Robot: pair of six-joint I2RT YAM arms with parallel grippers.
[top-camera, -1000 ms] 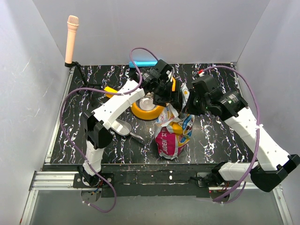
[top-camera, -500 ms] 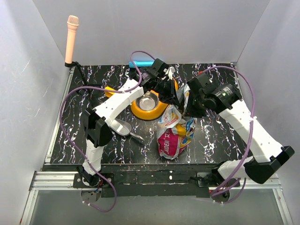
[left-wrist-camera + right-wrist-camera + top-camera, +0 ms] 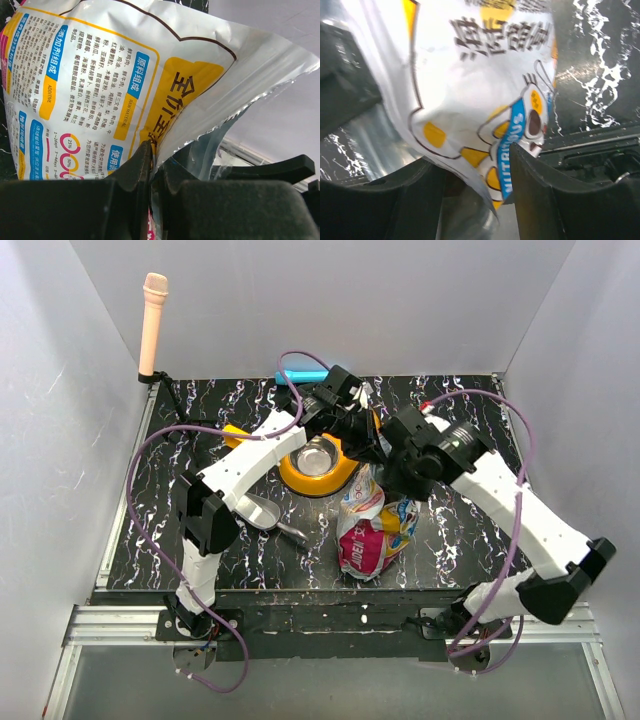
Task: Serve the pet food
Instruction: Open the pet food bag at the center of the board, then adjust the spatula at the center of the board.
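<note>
White walls box in a black marbled table (image 3: pixel 460 530), and a foil bag (image 3: pixel 370 530) stands near the middle of it, towards the near edge. The left gripper (image 3: pixel 150 155) is clenched on the torn edge of the bag's mouth. The right gripper (image 3: pixel 472 160) has its jaws parted around the opposite lip, with foil hanging between them unpinched.

No pet food shows anywhere, so I judge it to be inside the bag. The yellow double bowl (image 3: pixel 300 478) sits just beyond the bag on the far-left side, and its steel dish (image 3: pixel 318 455) looks bare. A scoop (image 3: pixel 262 510) lies left of the bag with nothing in it that I can see.

So the bag is in hand at the mouth. Widening it, getting kibble out and filling the bowl are all left to do.
</note>
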